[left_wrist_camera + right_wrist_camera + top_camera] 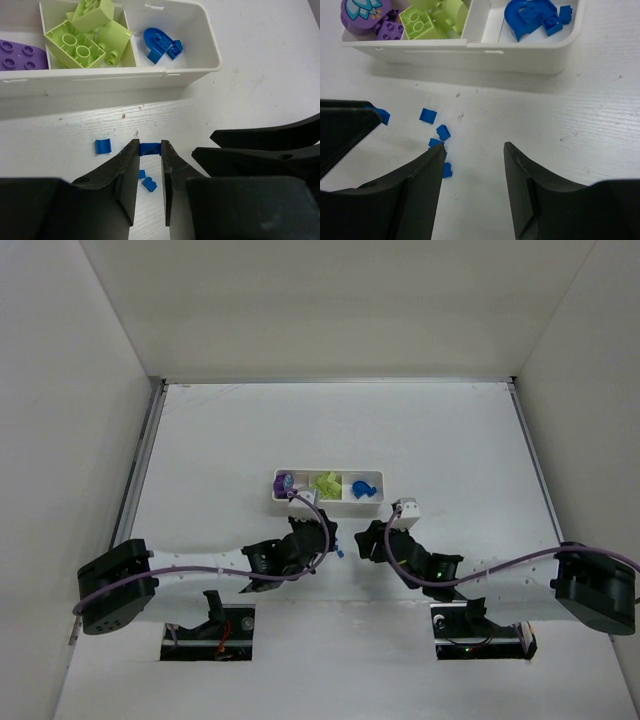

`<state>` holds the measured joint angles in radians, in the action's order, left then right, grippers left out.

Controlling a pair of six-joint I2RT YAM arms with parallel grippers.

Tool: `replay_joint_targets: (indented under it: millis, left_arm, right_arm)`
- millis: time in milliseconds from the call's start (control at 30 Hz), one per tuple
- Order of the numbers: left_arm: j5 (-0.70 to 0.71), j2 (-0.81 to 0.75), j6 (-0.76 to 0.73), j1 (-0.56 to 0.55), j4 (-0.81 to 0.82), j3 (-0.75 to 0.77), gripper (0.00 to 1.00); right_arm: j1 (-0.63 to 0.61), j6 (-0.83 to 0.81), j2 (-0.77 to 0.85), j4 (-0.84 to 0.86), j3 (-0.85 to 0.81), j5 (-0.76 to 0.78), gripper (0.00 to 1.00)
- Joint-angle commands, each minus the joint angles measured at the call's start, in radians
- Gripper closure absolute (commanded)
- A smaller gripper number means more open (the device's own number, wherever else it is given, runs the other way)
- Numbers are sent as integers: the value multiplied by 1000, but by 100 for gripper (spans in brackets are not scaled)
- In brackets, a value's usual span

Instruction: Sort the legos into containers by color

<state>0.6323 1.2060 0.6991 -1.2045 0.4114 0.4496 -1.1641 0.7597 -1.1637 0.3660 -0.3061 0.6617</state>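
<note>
The white tray (328,499) holds purple legos (17,55) in its left container, lime legos (80,42) in the middle one and blue legos (160,44) in the right one. My left gripper (150,150) is low over the table in front of the tray, shut on a small blue lego (150,148) pinched between its tips. Loose blue legos lie beside it (102,146) and under it (149,184). My right gripper (474,150) stands open with nothing between its fingers, just right of several scattered blue legos (428,115).
The tray's front wall (470,52) stands a short way beyond both grippers. In the top view the two grippers (325,542) (372,538) are close together, tips facing each other. White walls enclose the table on three sides.
</note>
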Motion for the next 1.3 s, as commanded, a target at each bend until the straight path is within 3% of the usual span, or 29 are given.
replay_joint_targets:
  millis: [0,133,400,633,767,933,1133,1267]
  left_arm:
    - [6,-7,-32,13,-19,47,89]
    - [-100,93,-96,82,-5,167,88]
    - [-296,323,-89,251,73,349,88]
    - [-352,452,-90,263,79,462,85]
    - [-359,484,-92,259,84,494,75]
    - [-338,458,-82,271,86,469,59]
    - [-304,302,-89,253,81,362,61]
    - [-254,161,-76,230,76,235,64]
  right_arm:
    - [-28,38,39,22,18,52,44]
    - [-32,53,85,-48,22,70,44]
    - [-78,105,145,-121,42,96,44]
    - [-101,119,191,-137,58,119,44]
    - [-105,119,194,-137,61,111,43]
    - [-121,115,170,-136,52,107,43]
    - [-147,79,70,-128,-7,75,49]
    - [-190,38,-48,-93,-65,62,41]
